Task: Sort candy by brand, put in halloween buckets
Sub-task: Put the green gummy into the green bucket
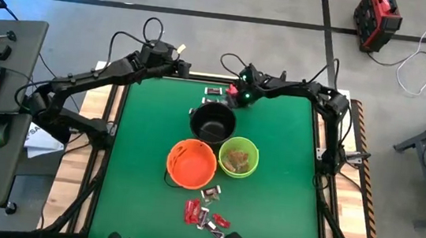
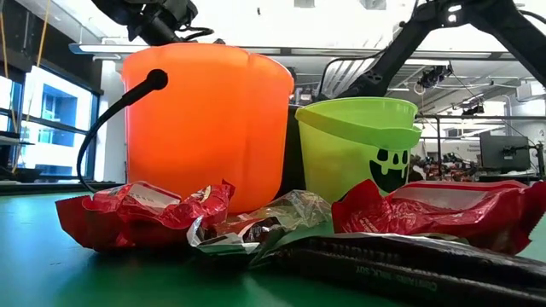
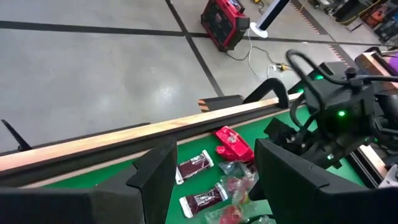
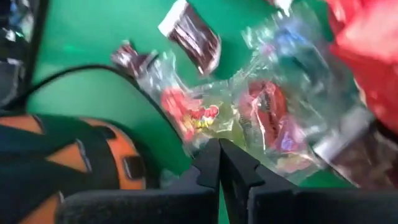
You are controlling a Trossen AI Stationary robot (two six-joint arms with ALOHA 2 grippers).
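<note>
Three halloween buckets stand mid-table: black (image 1: 212, 123), orange (image 1: 191, 164) and lime green (image 1: 238, 156). A small heap of candy (image 1: 214, 95) lies by the far edge: a red piece (image 3: 233, 143), dark brown ones (image 3: 194, 166) and pale clear-wrapped ones (image 4: 249, 118). More candy (image 1: 207, 212) lies near the front edge. My right gripper (image 4: 219, 152) is down at the far heap, beside the black bucket (image 4: 62, 168), shut. My left gripper (image 3: 214, 186) hovers open above the far edge, left of that heap, nothing between its fingers. My right gripper has its fingertips closed on the near edge of a pale clear-wrapped candy (image 4: 214, 127), slanting down at it from above. The candy lies flat on the green table among the other pieces. The fingers hide how much of the wrapper is between them.
The black bucket's thin handle (image 4: 93, 71) lies on the cloth close to my right gripper. A wooden rail (image 3: 124, 140) borders the table's far edge. In the low view, red and silver candy (image 2: 141, 213) lies before the orange (image 2: 205, 119) and green (image 2: 358, 145) buckets.
</note>
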